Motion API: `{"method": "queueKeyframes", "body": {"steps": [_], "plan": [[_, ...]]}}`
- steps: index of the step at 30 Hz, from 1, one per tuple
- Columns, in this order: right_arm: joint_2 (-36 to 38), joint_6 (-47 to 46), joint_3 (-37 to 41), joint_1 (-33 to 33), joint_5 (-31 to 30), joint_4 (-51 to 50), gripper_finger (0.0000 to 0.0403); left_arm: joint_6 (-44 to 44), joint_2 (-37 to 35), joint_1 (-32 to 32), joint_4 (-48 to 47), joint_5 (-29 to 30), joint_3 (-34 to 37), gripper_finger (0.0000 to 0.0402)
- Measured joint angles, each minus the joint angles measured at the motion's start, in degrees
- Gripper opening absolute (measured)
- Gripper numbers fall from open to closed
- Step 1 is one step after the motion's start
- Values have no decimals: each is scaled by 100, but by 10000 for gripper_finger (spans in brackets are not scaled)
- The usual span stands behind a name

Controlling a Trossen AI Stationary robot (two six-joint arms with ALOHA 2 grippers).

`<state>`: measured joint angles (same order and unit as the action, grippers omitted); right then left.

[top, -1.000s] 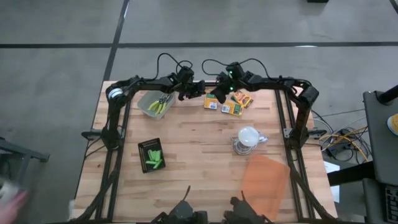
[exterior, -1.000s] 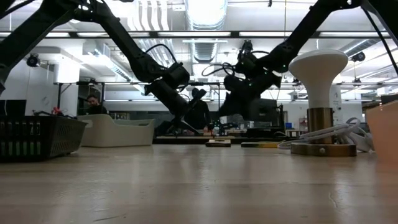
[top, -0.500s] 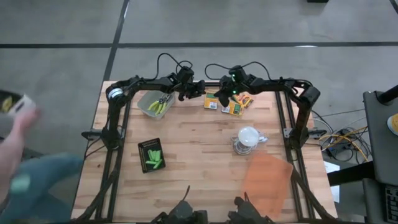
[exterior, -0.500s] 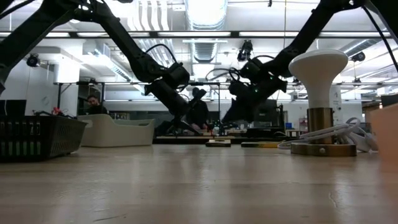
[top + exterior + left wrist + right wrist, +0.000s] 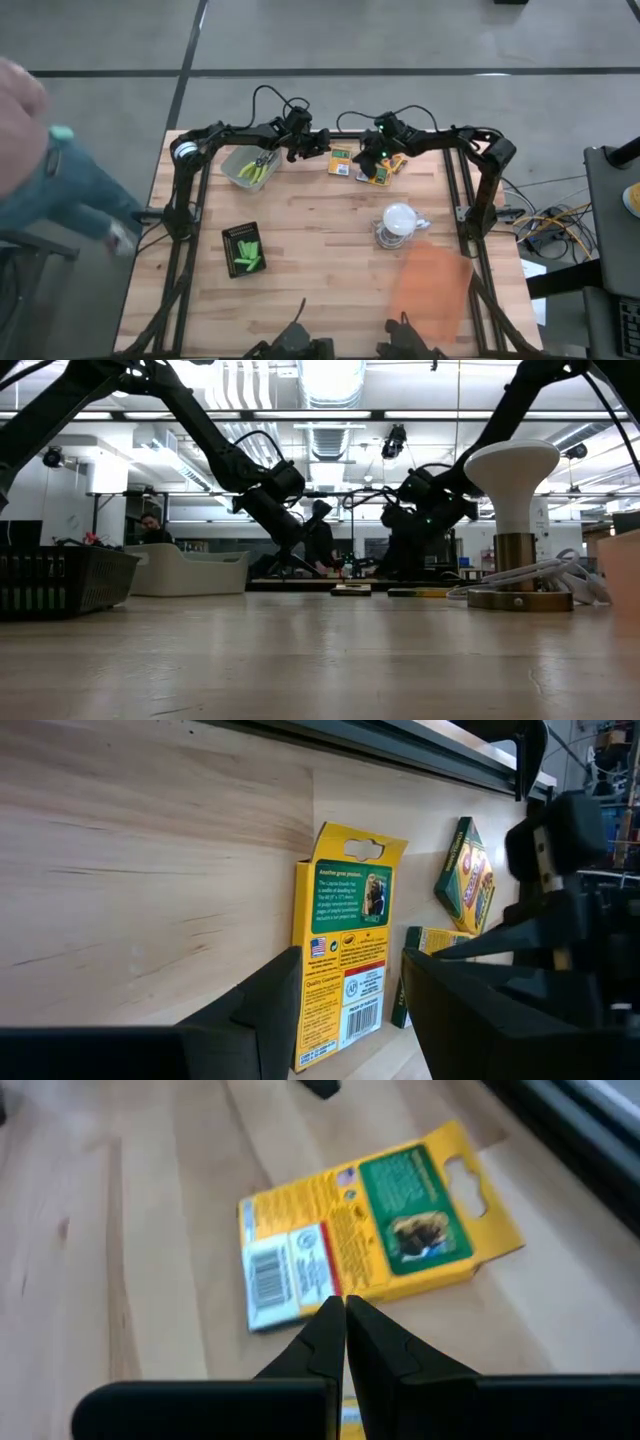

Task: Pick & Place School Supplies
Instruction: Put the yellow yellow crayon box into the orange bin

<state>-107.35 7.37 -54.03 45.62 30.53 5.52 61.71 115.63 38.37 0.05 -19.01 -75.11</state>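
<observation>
Wooden table (image 5: 320,240): right claw (image 5: 345,1315) pressed together above orange-yellow box (image 5: 375,1230); left claw (image 5: 350,990) spread.

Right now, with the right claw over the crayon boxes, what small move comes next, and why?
Probably open the right claw before lowering: its fingers are pressed together above the yellow box, which lies flat and free on the table. The left claw waits open nearby.

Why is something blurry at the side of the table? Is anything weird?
A person's leg in teal trousers moves past by the table's left edge, close to the left arm's frame. The three boxes lie scattered at different angles on the wood.
</observation>
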Motion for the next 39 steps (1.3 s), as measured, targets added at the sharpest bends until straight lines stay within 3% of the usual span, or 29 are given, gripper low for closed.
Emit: {"method": "queueKeyframes", "body": {"steps": [10, 18, 39], "plan": [[0, -469, 37, 225, 421, 437, 12, 4, 0, -22, 0, 0, 0, 177], [-19, -570, 25, -1, -220, 567, 12, 4, 0, -23, -2, 4, 0, 177], [-163, -1348, -174, -163, -199, 427, 8, 28, -4, -28, 0, 7, 0, 177]]}}
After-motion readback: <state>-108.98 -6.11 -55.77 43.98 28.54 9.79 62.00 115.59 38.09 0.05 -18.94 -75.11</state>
